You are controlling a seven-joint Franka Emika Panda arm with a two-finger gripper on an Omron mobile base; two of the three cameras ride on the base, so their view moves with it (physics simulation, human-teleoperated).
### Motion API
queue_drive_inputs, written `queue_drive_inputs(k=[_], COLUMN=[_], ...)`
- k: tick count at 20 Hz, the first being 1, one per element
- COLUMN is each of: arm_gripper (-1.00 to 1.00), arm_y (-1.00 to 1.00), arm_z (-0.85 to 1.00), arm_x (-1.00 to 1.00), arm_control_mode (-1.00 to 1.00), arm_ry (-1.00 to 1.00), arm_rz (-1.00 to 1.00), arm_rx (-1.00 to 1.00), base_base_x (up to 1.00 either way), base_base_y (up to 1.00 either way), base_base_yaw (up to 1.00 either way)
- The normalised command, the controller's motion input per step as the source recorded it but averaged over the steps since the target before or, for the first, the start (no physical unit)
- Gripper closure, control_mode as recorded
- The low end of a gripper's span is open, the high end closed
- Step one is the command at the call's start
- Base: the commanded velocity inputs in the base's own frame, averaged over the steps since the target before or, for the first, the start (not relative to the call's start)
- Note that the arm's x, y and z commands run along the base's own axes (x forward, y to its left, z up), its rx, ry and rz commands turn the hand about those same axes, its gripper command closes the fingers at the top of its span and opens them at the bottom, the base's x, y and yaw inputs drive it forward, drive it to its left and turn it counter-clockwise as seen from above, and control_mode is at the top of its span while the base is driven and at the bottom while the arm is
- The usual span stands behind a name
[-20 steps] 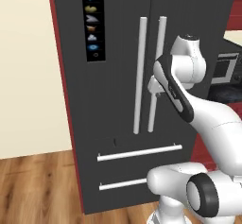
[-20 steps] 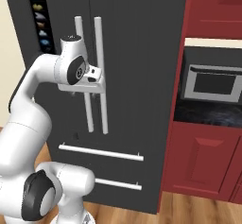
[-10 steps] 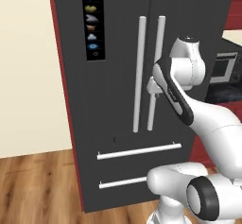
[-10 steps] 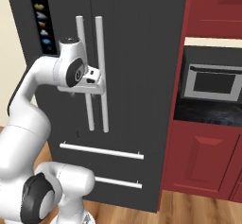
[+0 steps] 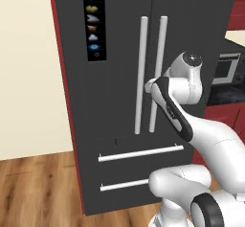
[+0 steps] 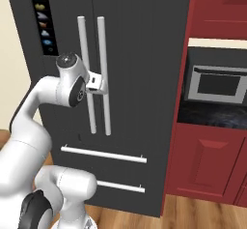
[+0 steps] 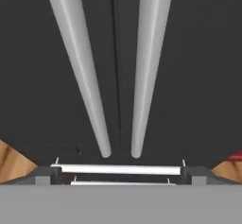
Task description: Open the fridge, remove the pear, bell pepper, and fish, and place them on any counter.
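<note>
The gripper (image 6: pixel 102 83) sat spread wide apart, holding nothing, right up at the two long handles (image 7: pixel 146 72) in the middle of the fridge (image 5: pixel 119 53), doors shut. I'd say it needed to pick one bar, centre it between the fingers, clamp squarely, then pull along the door's swing.

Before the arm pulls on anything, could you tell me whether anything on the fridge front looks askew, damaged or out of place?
Nothing stands out. The fridge has both doors shut and flush, its two vertical handles straight and parallel, and both drawer bars level. The hand is open at the handles, gripping nothing.
</note>
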Motion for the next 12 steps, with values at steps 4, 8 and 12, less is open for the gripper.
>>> queue_drive_inputs(k=[4, 8, 12], arm_gripper=[-1.00, -1.00, -1.00], arm_y=[-0.03, -0.41, -0.28], arm_z=[0.02, 0.04, 0.04], arm_x=[0.71, 0.53, 0.53], arm_control_mode=[-1.00, -1.00, -1.00], arm_ry=[-0.11, -0.05, -0.04], arm_rz=[-0.08, -0.06, -0.03], arm_rx=[0.00, 0.07, 0.08], base_base_x=[0.00, 0.00, 0.00], base_base_y=[0.00, 0.00, 0.00], base_base_yaw=[0.00, 0.00, 0.00])
